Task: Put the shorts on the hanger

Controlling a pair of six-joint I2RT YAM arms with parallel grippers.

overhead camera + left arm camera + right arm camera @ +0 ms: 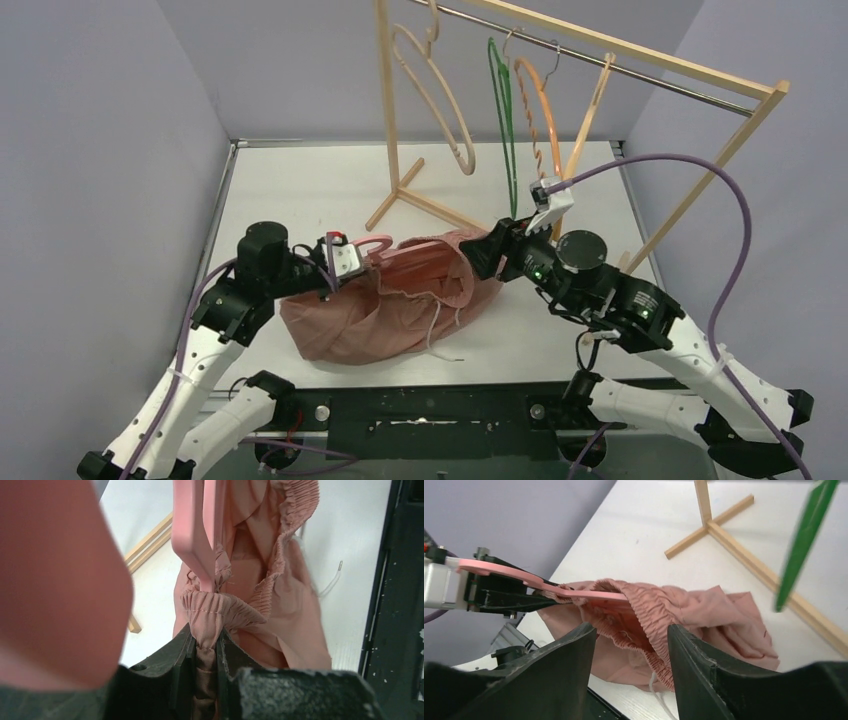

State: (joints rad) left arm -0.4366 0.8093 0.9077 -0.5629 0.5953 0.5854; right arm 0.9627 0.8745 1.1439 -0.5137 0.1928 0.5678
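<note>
Left gripper [205, 636] was clamped shut on a fold of the gathered waistband [210, 611]. The cloth was bunched between its fingers and spilled out just past the tips. The pink hanger [549, 586] ran along the top of this gripper and forward, and its arm entered the waistband opening just beyond the fingertips. Whether the hanger was caught in the same pinch could not be told from these views. The grip seemed meant to lift one side of the opening so the hanger arm could slide inside.

Across from it, the right gripper [630, 629] stood with its fingers wide apart and nothing held. The far side of the waistband lay directly ahead of it, between and a little beyond the fingertips. From there it looked ready to close on that edge and draw the opening wider.

Below both grippers, the shorts [370, 315] sagged in a heap onto the table [300, 190], with only the waistband raised. A white drawstring [437, 325] trailed from under the right gripper's side. By this reckoning the hanger was only partly threaded, and the shorts did not yet hang from it.
</note>
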